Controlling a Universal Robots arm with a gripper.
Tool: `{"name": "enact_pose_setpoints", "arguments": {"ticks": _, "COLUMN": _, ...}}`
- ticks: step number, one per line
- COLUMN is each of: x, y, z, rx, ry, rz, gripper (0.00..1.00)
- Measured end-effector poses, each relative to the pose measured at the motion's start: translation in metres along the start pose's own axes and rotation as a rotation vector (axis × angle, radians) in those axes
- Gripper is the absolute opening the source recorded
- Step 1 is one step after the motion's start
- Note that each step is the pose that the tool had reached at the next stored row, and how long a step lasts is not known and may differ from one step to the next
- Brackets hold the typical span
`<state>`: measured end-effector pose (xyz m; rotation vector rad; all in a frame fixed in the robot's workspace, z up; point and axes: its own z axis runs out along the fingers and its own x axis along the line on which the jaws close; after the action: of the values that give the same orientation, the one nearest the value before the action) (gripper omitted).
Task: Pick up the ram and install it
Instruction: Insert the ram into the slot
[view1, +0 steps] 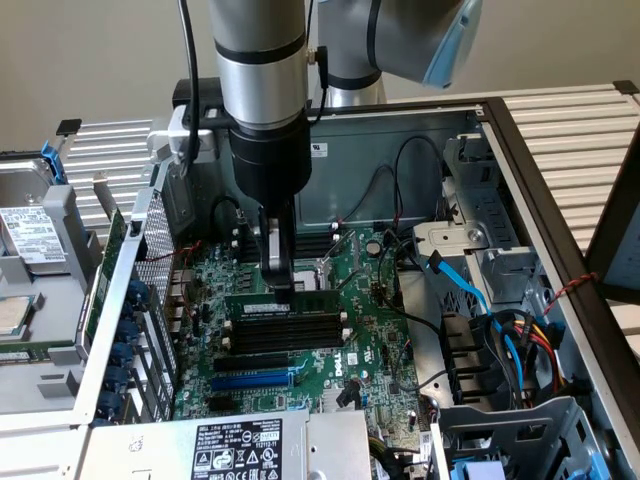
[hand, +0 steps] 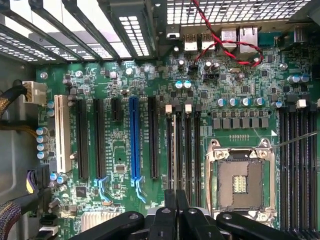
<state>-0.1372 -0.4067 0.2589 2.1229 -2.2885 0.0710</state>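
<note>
Exterior view: high, angled down onto large green motherboard (view1: 372, 318). Wrist view: close above same board, facing straight down; long black slots (hand: 182, 145) shared.

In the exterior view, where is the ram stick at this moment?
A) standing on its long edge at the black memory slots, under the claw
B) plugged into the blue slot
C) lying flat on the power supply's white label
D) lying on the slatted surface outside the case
A: the ram stands on its long edge at the row of black memory slots, and the claw is right at its top edge.
</note>
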Motion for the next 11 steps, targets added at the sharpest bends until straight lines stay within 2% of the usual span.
{"name": "enact_pose_setpoints", "arguments": {"ticks": 11, "x": 0.002, "y": 0.0, "z": 0.0138, "rx": 0.0, "ry": 0.0, "rz": 0.0, "gripper": 0.12}}
